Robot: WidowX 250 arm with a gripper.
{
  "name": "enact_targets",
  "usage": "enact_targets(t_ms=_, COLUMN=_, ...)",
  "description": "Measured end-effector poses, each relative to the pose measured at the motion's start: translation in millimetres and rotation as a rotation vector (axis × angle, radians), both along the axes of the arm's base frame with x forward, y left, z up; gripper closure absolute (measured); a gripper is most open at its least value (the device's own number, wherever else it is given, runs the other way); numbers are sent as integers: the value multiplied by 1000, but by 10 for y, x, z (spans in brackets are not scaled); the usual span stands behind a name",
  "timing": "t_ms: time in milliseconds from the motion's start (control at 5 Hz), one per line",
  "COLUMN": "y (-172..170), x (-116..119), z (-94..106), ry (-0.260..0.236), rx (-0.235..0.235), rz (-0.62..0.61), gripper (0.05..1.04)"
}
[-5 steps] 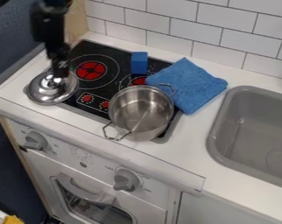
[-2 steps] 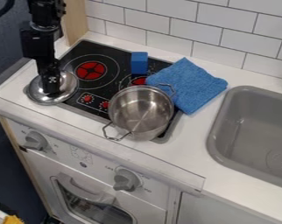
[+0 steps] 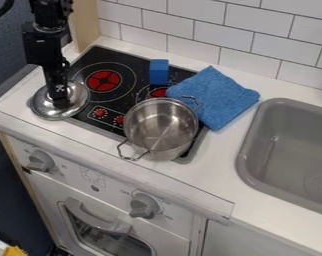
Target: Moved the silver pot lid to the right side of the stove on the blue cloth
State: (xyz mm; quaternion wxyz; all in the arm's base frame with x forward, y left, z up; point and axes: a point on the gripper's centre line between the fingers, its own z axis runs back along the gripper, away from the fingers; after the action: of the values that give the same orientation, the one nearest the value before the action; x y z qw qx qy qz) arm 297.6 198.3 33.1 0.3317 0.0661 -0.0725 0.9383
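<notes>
The gripper point(image 3: 59, 101) hangs at the upper left, its tip down at the middle of the silver lid point(image 3: 75, 104), where it covers the knob. The lid lies at the left edge of the black stove point(image 3: 123, 65), partly on the white counter. On the right side of the stove, the blue cloth point(image 3: 220, 97) is spread, overlapping the stove's back right corner and the counter.
A silver pot point(image 3: 162, 127) with two wire handles stands on the front right of the stove, touching the cloth's side. A blue block point(image 3: 159, 72) stands at the stove's back. The grey sink point(image 3: 290, 150) is at the right, and a tiled wall point(image 3: 244, 37) rises behind.
From above the lid's back part, the gripper has come down and slightly toward the front, onto the lid's middle. The lid, pot, cloth and block have stayed put.
</notes>
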Motion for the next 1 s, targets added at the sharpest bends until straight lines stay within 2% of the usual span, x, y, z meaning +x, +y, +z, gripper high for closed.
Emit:
enact_targets(t_ms=200, y=-9, x=2, z=3, ry=-4, rx=-4, rz=-3, gripper=805)
enact_targets(t_ms=600, y=-89, x=-25, z=42, ry=-18, rx=-30, rz=-23, gripper=805)
enact_targets(t_ms=800, y=-222, x=34, z=352, ry=-60, rx=-5, rz=-45, gripper=805)
enact_targets(t_ms=1000, y=-512, x=218, z=686, ry=-130, rx=-4, rz=-123, gripper=805)
